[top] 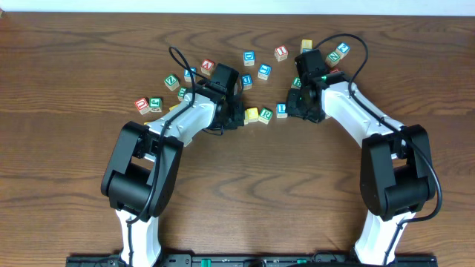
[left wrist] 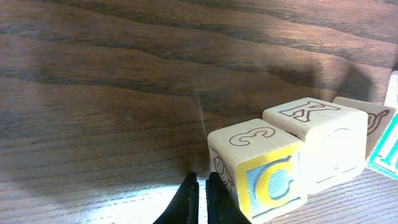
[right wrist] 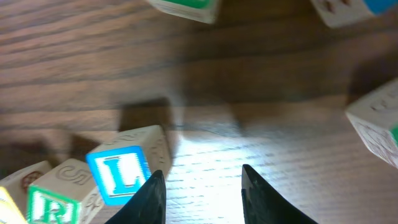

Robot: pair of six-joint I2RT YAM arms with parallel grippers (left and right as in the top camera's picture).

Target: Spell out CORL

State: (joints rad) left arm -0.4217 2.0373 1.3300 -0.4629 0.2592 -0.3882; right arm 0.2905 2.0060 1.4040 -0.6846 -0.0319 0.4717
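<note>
Four letter cubes stand in a row. In the left wrist view a cube with a yellow C (left wrist: pixel 268 182) is nearest, a second cube (left wrist: pixel 323 142) touching it behind. My left gripper (left wrist: pixel 202 186) is shut with nothing in it, its tips right beside the C cube's left face. Overhead, a yellow-topped cube (top: pixel 252 113), the green R cube (top: pixel 266 113) and the blue L cube (top: pixel 281 110) line up between my left gripper (top: pixel 238 114) and my right gripper (top: pixel 296 105). My right gripper (right wrist: pixel 202 186) is open and empty, the L cube (right wrist: pixel 119 172) just outside its left finger, the R cube (right wrist: pixel 53 204) beyond.
Several other letter cubes lie scattered behind the row, among them a blue one (top: pixel 249 58), a red one (top: pixel 280 52), a green one (top: pixel 172 81) and a pair at the left (top: pixel 148 104). A loose cube (right wrist: pixel 379 124) sits to the right of my right gripper.
</note>
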